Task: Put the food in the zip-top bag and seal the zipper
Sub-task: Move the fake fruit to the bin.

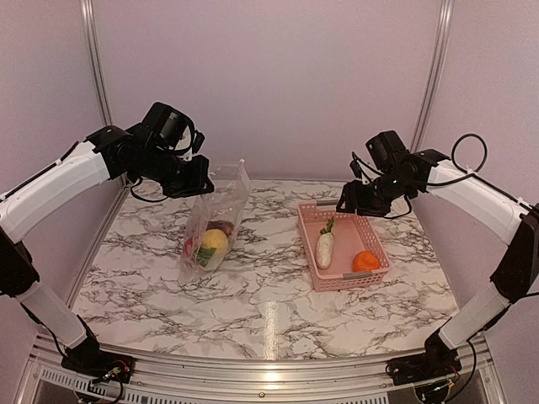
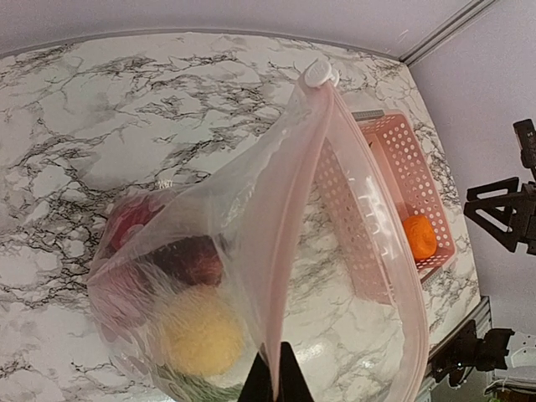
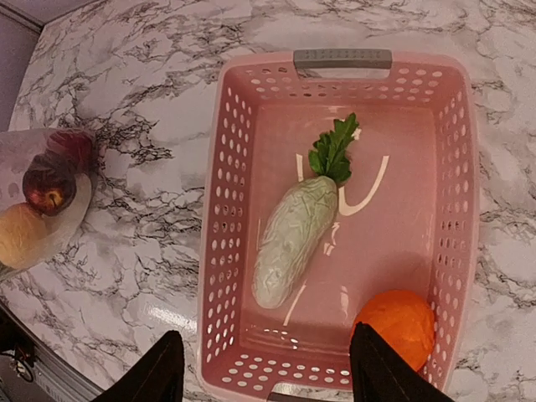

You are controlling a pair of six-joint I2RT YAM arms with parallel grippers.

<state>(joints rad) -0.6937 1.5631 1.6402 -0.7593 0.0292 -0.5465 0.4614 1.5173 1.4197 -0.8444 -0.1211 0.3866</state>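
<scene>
While the left gripper pinches the top edge of the zip-top bag, the bag hangs upright with its bottom on the marble table, likely to hold the mouth up for loading. The right gripper hovers over the far end of the pink basket.

Left wrist view: jaws pressed together on the zipper strip, mouth gaping to the right. Inside are one red ball, one maroon ball, one yellow ball and some green at the bottom.

Right wrist view: fingers spread wide and holding nothing, aimed down into the basket, probably lining up a pick. The basket holds one white radish with a green leaf and one orange ball. So two pieces are out and at least four are in. One bag, one basket.
</scene>
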